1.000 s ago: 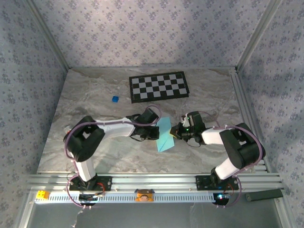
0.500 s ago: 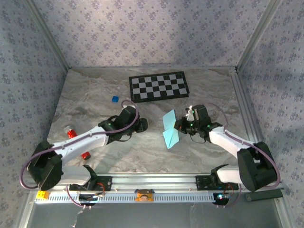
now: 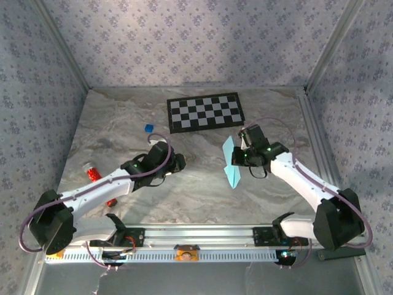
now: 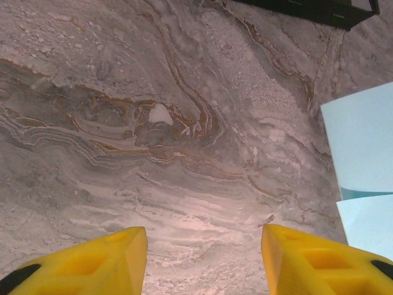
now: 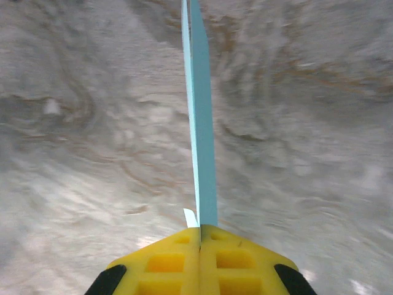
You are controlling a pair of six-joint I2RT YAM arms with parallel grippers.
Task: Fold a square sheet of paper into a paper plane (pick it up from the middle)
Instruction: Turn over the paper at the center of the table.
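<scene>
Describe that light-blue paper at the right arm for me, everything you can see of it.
The paper is thin, plain and light blue, folded into a narrow shape that tapers to a point on the arms' side. The right gripper pinches it between shut yellow jaws, so it stands on edge above the marbled table, right of centre. Nothing else holds it. Whether its tip rests on the table is unclear.

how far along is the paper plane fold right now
Done: the paper is folded into a slim pointed shape, not a flat square. In hand: the right jaws are shut on it, holding it on edge above the table; the left jaws stand open over bare table beside it, holding nothing. Left: I can't tell whether every fold is made; wing creases may remain, then setting it down.
</scene>
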